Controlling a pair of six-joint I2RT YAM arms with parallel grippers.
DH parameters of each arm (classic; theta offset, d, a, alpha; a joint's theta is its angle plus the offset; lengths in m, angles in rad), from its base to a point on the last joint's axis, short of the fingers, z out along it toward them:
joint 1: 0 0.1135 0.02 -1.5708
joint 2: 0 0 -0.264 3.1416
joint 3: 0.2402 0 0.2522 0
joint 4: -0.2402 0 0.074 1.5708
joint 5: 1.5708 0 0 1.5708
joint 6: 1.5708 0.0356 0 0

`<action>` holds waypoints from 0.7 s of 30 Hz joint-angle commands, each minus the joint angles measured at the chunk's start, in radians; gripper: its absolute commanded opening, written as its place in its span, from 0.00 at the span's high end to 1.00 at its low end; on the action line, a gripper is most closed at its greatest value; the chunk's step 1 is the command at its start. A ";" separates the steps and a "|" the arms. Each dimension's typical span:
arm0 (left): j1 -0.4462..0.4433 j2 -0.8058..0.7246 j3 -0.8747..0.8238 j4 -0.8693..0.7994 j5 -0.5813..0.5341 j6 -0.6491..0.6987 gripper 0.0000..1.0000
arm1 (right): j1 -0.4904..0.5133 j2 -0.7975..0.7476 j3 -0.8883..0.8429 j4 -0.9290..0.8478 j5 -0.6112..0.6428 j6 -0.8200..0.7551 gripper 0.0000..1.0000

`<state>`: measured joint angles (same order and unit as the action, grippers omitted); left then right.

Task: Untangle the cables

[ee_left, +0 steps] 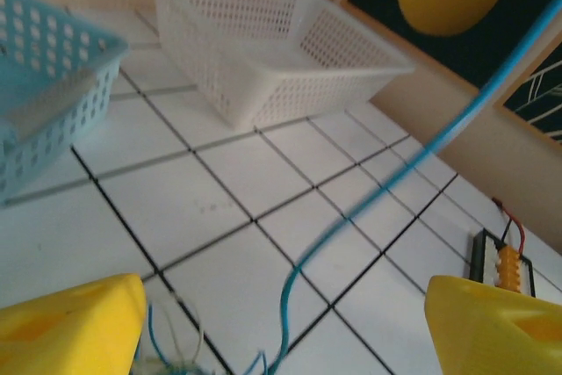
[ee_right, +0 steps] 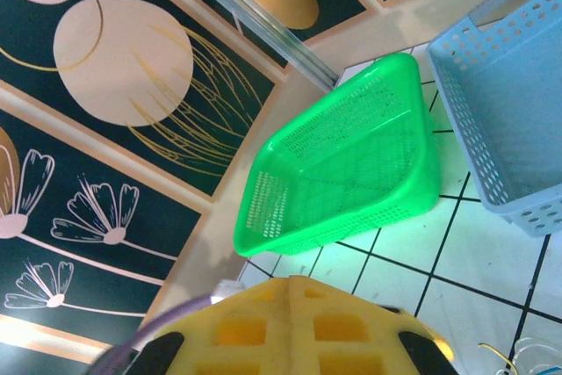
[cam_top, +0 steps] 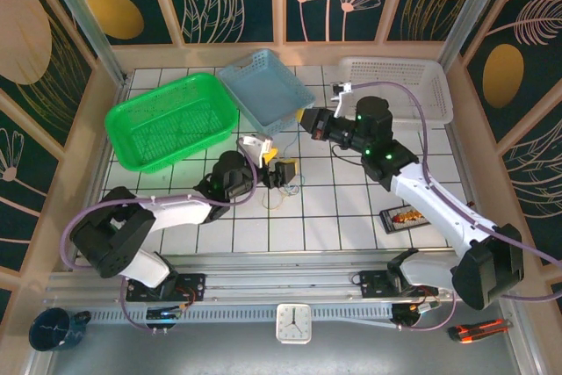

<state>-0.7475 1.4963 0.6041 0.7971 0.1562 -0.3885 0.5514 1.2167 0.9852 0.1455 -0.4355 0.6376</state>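
The cables (cam_top: 283,189) lie in a small clump on the white tiled counter (cam_top: 351,208), just under the left gripper (cam_top: 279,169), whose jaws are spread wide on either side of them. A blue strand (ee_left: 351,217) rises in a slack curve from the clump between those jaws, and pale strands (ee_left: 180,353) curl at its foot. The right gripper (cam_top: 307,120) hangs near, its jaws pressed together. A green basket (cam_top: 123,116), a blue basket (cam_top: 255,68) and a white basket (cam_top: 386,66) stand behind, their mesh floors showing.

A thin blue flexible cable (ee_left: 386,180) is seen between the yellow pads (ee_left: 70,327) of the left gripper (ee_left: 284,306), over white table tiles (ee_left: 224,173) lined in black.
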 commanded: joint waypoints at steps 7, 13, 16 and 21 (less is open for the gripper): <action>-0.006 -0.051 0.100 -0.067 0.003 0.119 0.33 | 0.060 0.000 -0.005 -0.065 0.049 -0.101 1.00; -0.006 -0.033 0.104 -0.042 0.047 0.114 0.52 | 0.069 0.003 -0.004 -0.066 0.050 -0.103 1.00; -0.006 -0.026 0.106 -0.025 0.065 0.109 0.58 | 0.070 0.005 -0.004 -0.066 0.050 -0.105 1.00; -0.006 -0.004 0.123 0.000 0.103 0.091 0.59 | 0.072 0.008 -0.005 -0.060 0.049 -0.104 1.00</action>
<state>-0.7475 1.4765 0.6888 0.7555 0.2134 -0.2867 0.6136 1.2182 0.9852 0.0837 -0.3939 0.5552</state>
